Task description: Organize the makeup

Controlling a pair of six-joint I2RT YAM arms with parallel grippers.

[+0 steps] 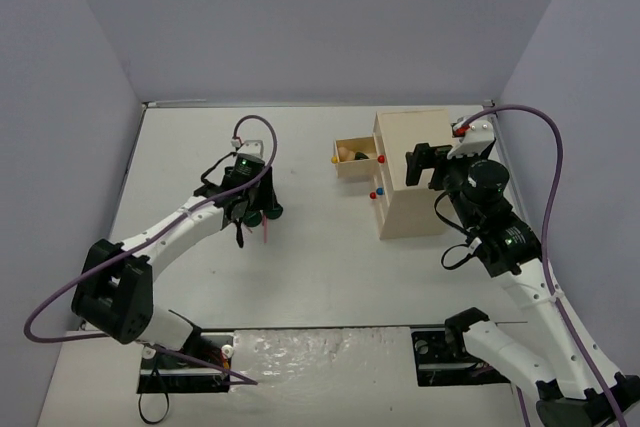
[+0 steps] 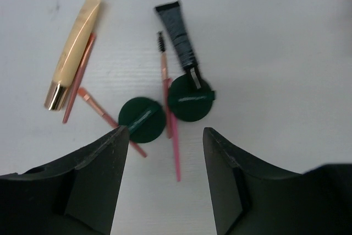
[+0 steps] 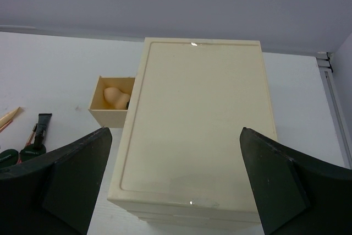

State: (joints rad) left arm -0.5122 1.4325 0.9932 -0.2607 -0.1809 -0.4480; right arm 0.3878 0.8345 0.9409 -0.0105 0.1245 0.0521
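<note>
1. Broadly, the white table (image 1: 330, 257) is closed in by grey walls (image 1: 300, 17) at the back, left and right. Bare surface lies between the two arms and in front of the drawer box.
2. The drawer box (image 1: 412, 187) stands right of centre, near the back edge and the right wall. Its top drawer (image 1: 352, 161) is pulled out to the left, with a beige egg-shaped sponge (image 3: 113, 95) inside.
3. Left gripper (image 2: 165, 133): fingers apart with nothing between them, hovering over the makeup cluster left of centre, well apart from the left wall.
4. Makeup seen from the left wrist:
   - The nearer green compact (image 2: 142, 119) lies just beyond the left fingertip.
   - The farther green compact (image 2: 190, 98) lies beside it.
   - A long pink pencil (image 2: 175, 147) runs between the two compacts and down into the gap between the fingers.
   - The black tube (image 2: 177, 31) lies beyond, one end over the farther compact.
   - A spoolie brush (image 2: 163, 59) lies alongside the tube.
   - The cream-and-gold case (image 2: 74, 53) lies off to the view's left, with a thin pink pencil (image 2: 80, 78) against it.
   - A short rose-gold pencil (image 2: 99, 111) angles toward the left finger.
5. Right gripper (image 3: 176, 133): jaws spread wide and holding nothing, poised above the drawer box lid. The makeup cluster is well apart from it, to its left.
</note>
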